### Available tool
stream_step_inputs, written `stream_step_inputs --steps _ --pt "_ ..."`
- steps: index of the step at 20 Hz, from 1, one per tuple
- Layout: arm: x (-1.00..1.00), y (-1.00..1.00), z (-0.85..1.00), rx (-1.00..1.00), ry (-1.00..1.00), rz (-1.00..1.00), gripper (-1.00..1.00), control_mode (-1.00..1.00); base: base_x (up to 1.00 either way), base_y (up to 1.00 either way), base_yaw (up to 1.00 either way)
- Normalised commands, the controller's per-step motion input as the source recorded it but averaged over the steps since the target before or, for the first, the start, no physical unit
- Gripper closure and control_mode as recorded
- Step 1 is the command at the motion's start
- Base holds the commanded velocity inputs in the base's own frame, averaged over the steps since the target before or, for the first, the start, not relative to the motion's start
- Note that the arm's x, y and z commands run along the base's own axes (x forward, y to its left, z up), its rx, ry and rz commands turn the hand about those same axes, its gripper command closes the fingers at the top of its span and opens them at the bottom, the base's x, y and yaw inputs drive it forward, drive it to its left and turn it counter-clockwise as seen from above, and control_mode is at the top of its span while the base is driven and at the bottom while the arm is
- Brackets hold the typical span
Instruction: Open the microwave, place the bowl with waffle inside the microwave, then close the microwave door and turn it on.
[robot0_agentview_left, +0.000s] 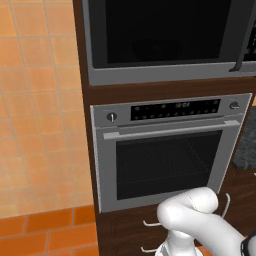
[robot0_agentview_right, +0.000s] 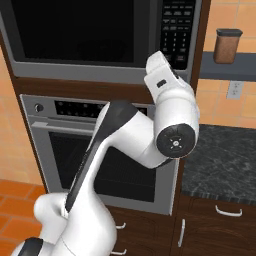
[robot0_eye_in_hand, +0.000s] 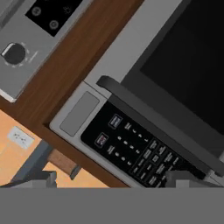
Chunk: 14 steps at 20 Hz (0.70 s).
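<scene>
The microwave (robot0_agentview_left: 165, 35) is built into the wooden column, above a silver oven. Its door (robot0_eye_in_hand: 188, 57), a black glass panel, is closed flush. A dark bar handle (robot0_eye_in_hand: 153, 122) runs between the glass and the keypad (robot0_eye_in_hand: 131, 148). My gripper (robot0_eye_in_hand: 113, 178) is open and close in front of the microwave's lower right corner. Its two fingertips (robot0_eye_in_hand: 39, 179) stand wide apart with nothing between them, and the handle lies a little beyond them, untouched. In the right base view my white forearm (robot0_agentview_right: 167, 95) reaches up to the keypad (robot0_agentview_right: 177, 30). The bowl with waffle is out of view.
The silver oven (robot0_agentview_left: 165, 155) with knobs and a display strip sits directly under the microwave. A dark stone counter (robot0_agentview_right: 225, 155) with drawers lies to the right. A brown canister (robot0_agentview_right: 227, 46) stands on a shelf above it, near a wall outlet (robot0_agentview_right: 233, 90). Orange tiles cover the wall and floor on the left.
</scene>
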Motion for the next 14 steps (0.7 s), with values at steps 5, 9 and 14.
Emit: stream_step_inputs --steps 5,9,14 --pt "-0.05 0.16 0.46 -0.09 0.04 0.00 -1.00 -1.00 0.00 0.00 0.00" --pt "-0.02 0.03 0.05 -0.02 0.19 0.00 1.00 -1.00 0.00 0.00 0.00" --pt "-0.06 0.00 0.00 0.00 0.23 0.03 1.00 -1.00 0.00 0.00 0.00"
